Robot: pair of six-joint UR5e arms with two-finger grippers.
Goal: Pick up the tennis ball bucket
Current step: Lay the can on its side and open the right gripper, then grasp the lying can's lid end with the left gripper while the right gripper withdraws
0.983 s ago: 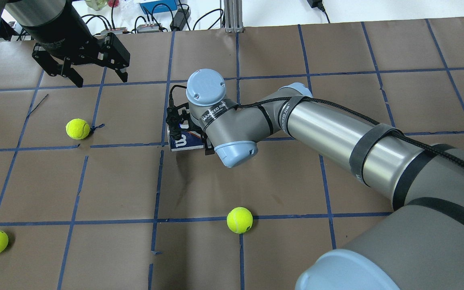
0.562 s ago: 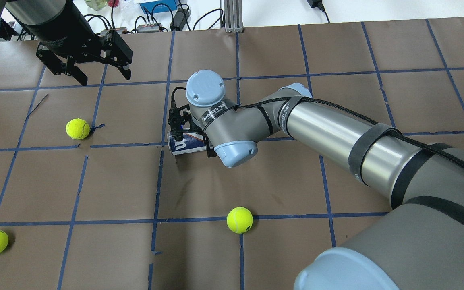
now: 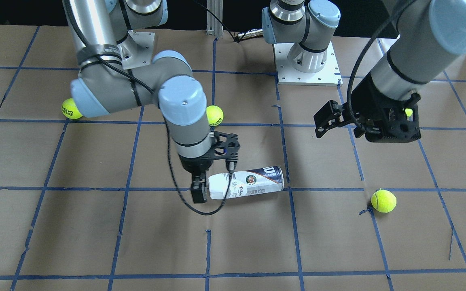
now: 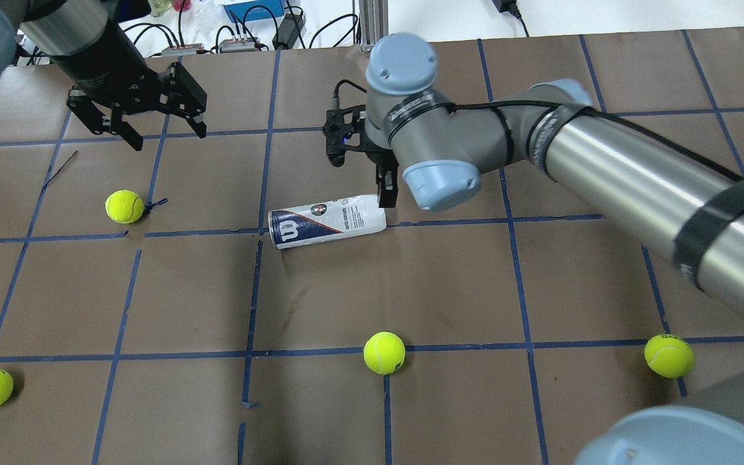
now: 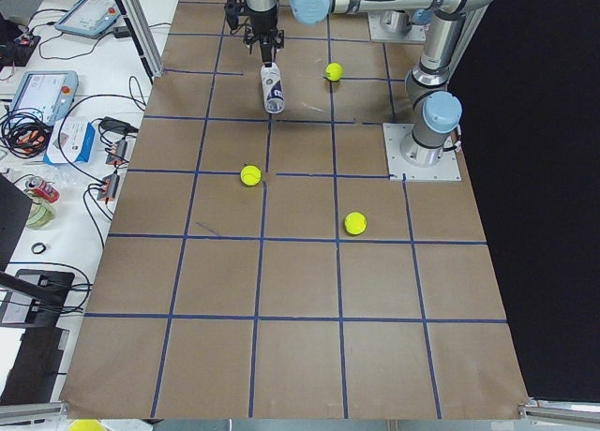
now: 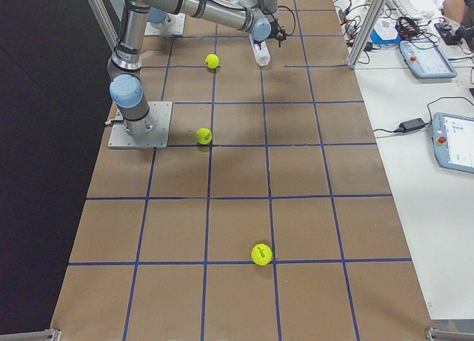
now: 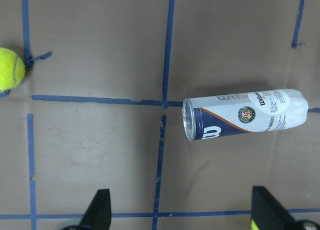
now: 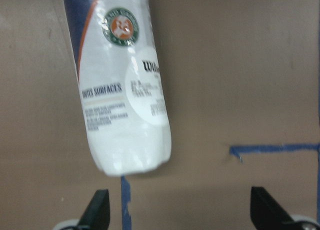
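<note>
We judge this to be the moment just after the release: the tennis ball bucket (image 4: 327,223) lies on its side on the table (image 4: 152,297), just above the centre of the overhead frame, already set down. The right gripper (image 8: 181,212) hangs at its white closed end with jaws spread, empty. The left gripper (image 4: 166,132) hovers in the upper left, jaws also spread. Next, we think, the right fingers will move away, leaving the bucket on the table; the round wall may roll. The bucket shows a navy band near its open mouth, a round emblem and a white base.
</note>
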